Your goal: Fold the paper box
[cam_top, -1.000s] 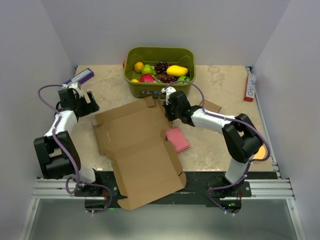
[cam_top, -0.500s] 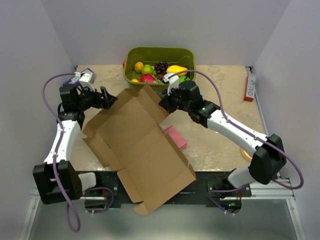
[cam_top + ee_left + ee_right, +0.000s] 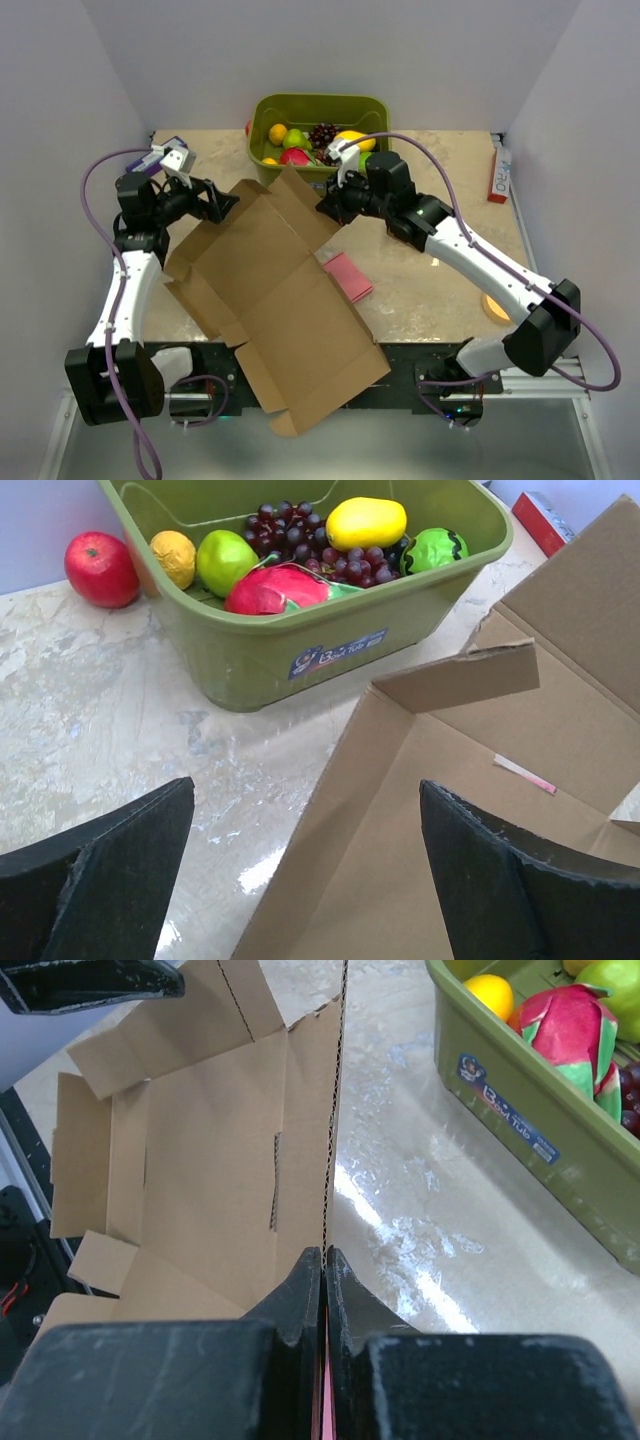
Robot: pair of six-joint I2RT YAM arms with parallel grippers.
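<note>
Though unclear overhead, right gripper [image 3: 323, 1253] clamping paper box [image 3: 200, 1160] edge

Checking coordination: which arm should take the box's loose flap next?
Probably left: the left gripper is open, facing a flap of the paper box; the right gripper is shut on its edge.

A robotics lab cell: plain white partition walls [image 3: 60, 120] enclose a beige marble-patterned bench [image 3: 440, 165] with a silver aluminium mounting rail [image 3: 545, 374].
</note>
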